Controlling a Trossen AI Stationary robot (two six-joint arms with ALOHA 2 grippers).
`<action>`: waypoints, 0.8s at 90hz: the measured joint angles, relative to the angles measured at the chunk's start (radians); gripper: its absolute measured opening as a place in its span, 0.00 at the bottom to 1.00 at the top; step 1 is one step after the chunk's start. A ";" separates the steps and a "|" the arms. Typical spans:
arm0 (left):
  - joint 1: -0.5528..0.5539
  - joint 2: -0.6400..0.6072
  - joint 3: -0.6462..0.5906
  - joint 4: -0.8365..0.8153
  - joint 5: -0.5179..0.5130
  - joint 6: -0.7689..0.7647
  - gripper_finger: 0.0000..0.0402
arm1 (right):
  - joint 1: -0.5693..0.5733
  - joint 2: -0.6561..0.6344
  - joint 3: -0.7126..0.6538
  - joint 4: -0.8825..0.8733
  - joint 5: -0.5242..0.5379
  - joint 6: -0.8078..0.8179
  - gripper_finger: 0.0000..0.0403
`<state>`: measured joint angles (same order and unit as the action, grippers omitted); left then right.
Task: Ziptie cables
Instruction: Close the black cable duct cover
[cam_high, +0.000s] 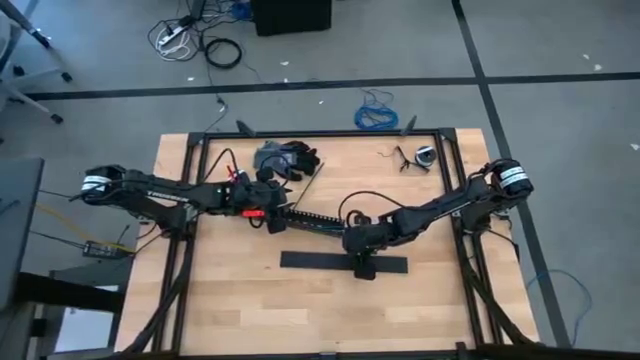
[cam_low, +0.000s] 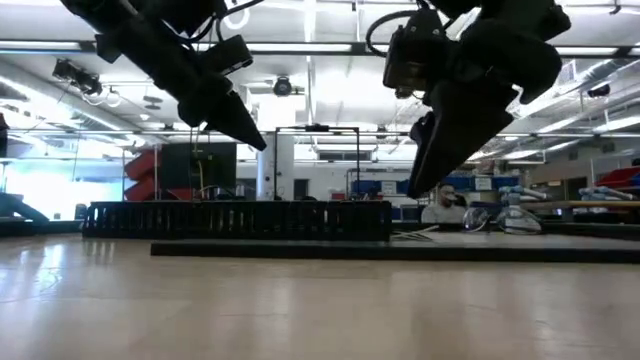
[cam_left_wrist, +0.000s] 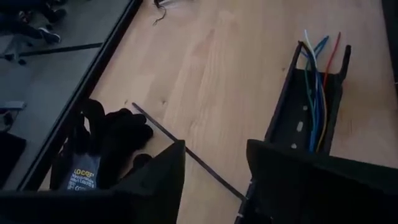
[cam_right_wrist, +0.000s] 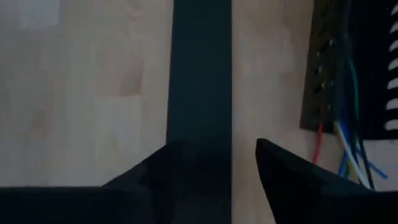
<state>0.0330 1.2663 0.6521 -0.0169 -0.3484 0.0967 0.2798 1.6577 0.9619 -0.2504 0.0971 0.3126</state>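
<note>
**A:** Your biggest risk, as I judge it, is the thin coloured wires. They lie loose along the black slotted plastic duct, their red, blue and white ends poking out past one end of that duct, nothing binding them. If your left end effector comes down with its fingers as they are, spread wide, a fingertip could catch the duct wall and drag it sideways, spilling the wires.

**B:** And the thin black zip tie?

**A:** It lies flat on the pale wooden surface, just beside the duct, on the side where the black-and-grey work glove lies. A strip lying that flat probably slides rather than lifts, so you could push it toward the glove or under the duct.

**B:** What about the right side?

**A:** Your right end effector hangs low above the flat black strip that lies beside the duct, on the side away from the glove; its fingers are also apart and hold nothing. Descend there and you would likely pinch the strip, not the wires.

**B:** How do the arms stand?

**A:** Both reach inward from opposite sides of the duct, wrists angled down, fingertips clear of the surface in the low view. The left one sits over the duct's glove-side end, the right near its other end.
</note>
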 joint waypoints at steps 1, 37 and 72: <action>0.000 0.000 0.000 -0.001 0.000 0.000 0.42 | 0.002 0.003 0.001 0.002 0.002 0.000 0.52; 0.000 0.000 -0.002 -0.002 0.018 0.003 0.42 | 0.041 0.092 0.000 0.025 0.047 0.066 0.68; -0.001 0.000 -0.001 -0.005 0.027 0.003 0.42 | 0.045 0.152 0.003 0.049 0.030 0.110 0.71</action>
<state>0.0319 1.2659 0.6514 -0.0222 -0.3210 0.1001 0.3246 1.8097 0.9649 -0.2016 0.1269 0.4222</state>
